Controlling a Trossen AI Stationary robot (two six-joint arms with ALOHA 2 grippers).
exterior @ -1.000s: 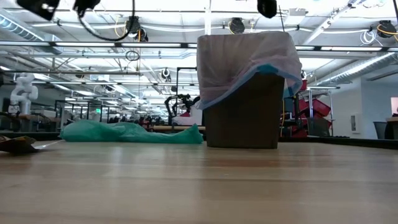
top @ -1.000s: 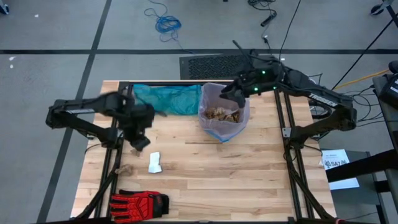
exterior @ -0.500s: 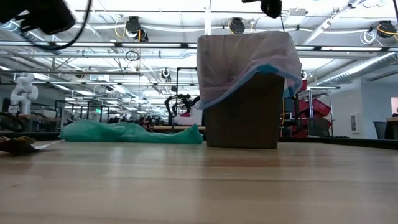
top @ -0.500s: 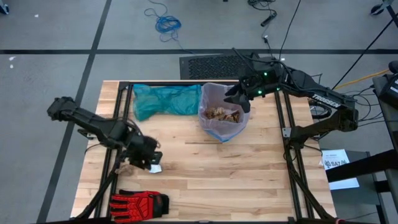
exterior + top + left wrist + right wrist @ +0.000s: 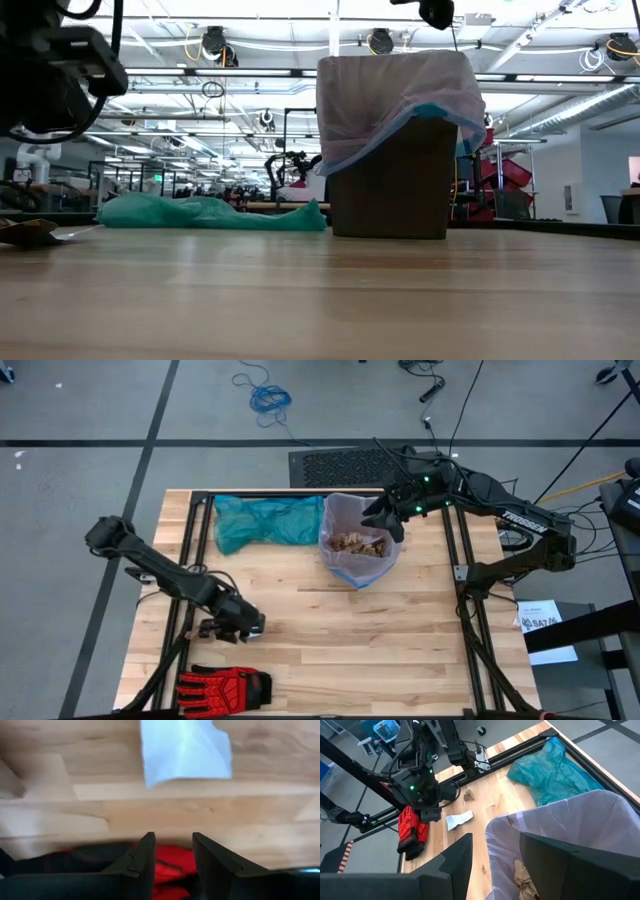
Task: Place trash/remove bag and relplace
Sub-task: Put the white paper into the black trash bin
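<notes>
The bag (image 5: 358, 536), a thin, translucent pale pink-lavender liner with blue at its hem, lined a brown bin (image 5: 392, 180) and draped over its rim, crumpled brown scraps (image 5: 357, 544) inside. Beside the bin lay a teal-green bag (image 5: 262, 520). The right end effector (image 5: 384, 520) hovered open above the bag's rim; the left end effector (image 5: 243, 626), also open and empty, sat low near a white paper scrap (image 5: 186, 748), well apart from the bin.

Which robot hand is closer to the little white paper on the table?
The left. The left gripper hangs right over the white paper, open and empty. The right gripper is far off, over the bag in the bin.
</notes>
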